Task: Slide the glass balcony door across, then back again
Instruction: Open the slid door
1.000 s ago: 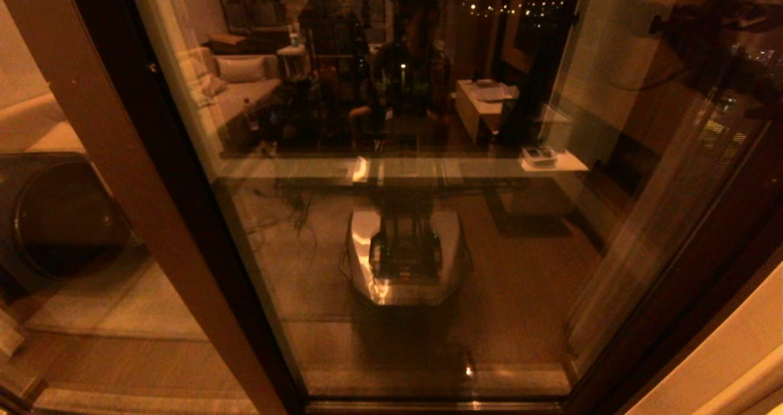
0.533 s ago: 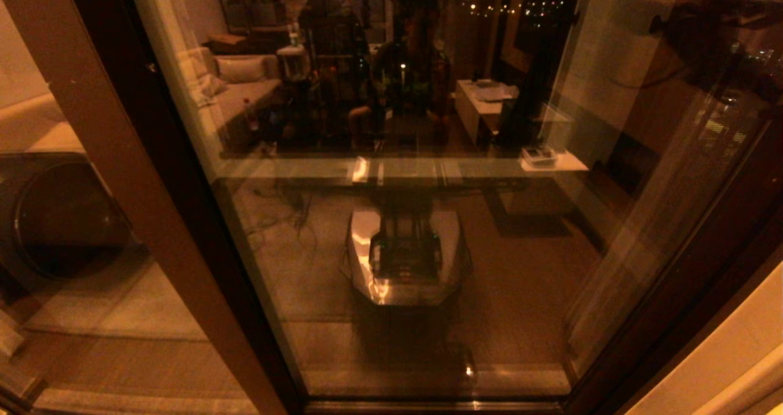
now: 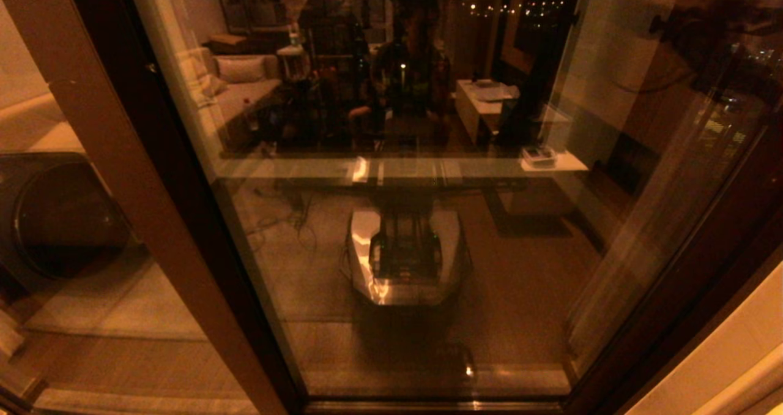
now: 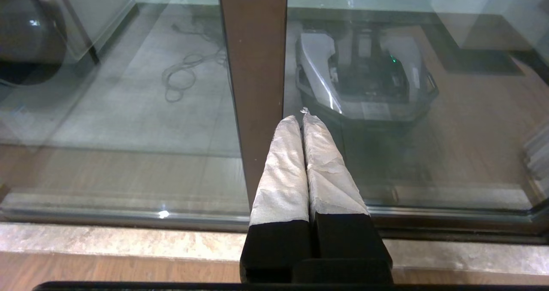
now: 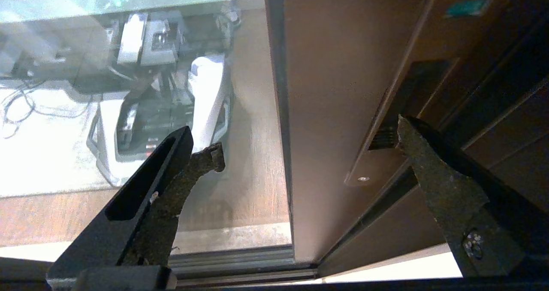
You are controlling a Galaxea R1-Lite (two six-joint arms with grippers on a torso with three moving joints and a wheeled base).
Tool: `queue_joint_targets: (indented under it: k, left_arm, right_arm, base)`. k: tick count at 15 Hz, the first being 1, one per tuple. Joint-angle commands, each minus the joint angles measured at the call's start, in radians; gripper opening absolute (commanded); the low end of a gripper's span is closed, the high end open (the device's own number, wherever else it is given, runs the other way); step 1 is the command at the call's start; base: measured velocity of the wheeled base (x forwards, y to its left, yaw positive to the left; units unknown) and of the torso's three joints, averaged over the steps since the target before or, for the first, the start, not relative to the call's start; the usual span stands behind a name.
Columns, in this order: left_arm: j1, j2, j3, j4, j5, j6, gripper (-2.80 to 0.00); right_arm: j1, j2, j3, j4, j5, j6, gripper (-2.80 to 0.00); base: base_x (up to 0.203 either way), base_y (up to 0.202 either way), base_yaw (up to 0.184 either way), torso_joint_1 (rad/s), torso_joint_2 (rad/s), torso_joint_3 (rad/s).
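The glass balcony door [image 3: 397, 231] fills the head view, its pane mirroring the room and my own base. Neither gripper shows there directly. In the right wrist view my right gripper [image 5: 309, 138] is open and straddles the door's brown upright rail [image 5: 334, 80]. One fingertip [image 5: 405, 130] lies over the lower end of the slim handle slot [image 5: 418, 85], above the small round lock [image 5: 363, 179]; contact cannot be told. The other fingertip is over the glass. My left gripper [image 4: 300, 118] is shut on nothing, its white-wrapped fingers pointing at another brown upright [image 4: 253, 68].
A dark round-fronted appliance [image 3: 55, 219] stands behind the glass at the left. A stone threshold [image 4: 128, 244] and the metal bottom track [image 5: 240, 261] run along the floor. A dark fixed frame [image 3: 703, 268] and a pale wall [image 3: 734, 354] close the right side.
The door's frame holds the same place in all three head frames. Only the dark arm reflection at the upper right shifts slightly.
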Motion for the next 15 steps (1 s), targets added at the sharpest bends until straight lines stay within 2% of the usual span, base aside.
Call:
queue_joint_targets:
  k: [1, 15]
  left_arm:
    - [0.0, 0.0, 0.0, 0.001, 0.0, -0.001, -2.8]
    - [0.0, 0.0, 0.0, 0.001, 0.0, -0.001, -2.8]
  right_arm:
    - [-0.001, 0.012, 0.0, 0.001, 0.004, -0.002, 0.0]
    - [0.035, 0.038, -0.023, 0.001, 0.02, 0.006, 0.0]
  base:
    - [0.0, 0.0, 0.0, 0.0, 0.0, 0.0]
    - [0.0, 0.0, 0.0, 0.0, 0.0, 0.0]
